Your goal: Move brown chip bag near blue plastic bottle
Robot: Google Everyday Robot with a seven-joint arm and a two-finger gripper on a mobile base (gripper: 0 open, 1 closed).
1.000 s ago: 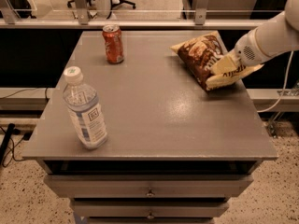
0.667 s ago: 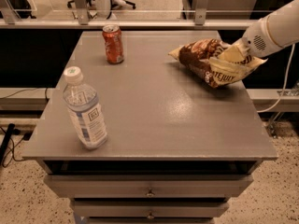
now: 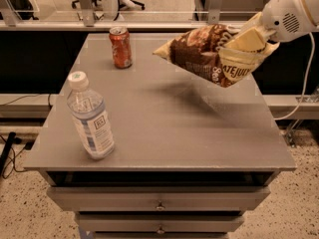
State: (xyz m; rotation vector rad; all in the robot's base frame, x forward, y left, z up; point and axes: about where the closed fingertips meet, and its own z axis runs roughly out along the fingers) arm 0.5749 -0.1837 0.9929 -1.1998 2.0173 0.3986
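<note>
The brown chip bag (image 3: 209, 54) hangs in the air above the right half of the grey table (image 3: 164, 128), tilted, its tan-yellow end to the right. My gripper (image 3: 249, 38) reaches in from the upper right and is shut on that tan-yellow end. The bag casts a shadow on the table below it. The blue plastic bottle (image 3: 91, 117) stands upright near the table's front left, well apart from the bag.
An orange-red soda can (image 3: 121, 47) stands upright at the table's back left. The table has drawers (image 3: 159, 203) under its front edge. A white cable (image 3: 304, 83) hangs at the right. A rail runs behind the table.
The gripper has lifted the chip bag off the table's back right and carried it up and leftward. The bottle and the can have not moved.
</note>
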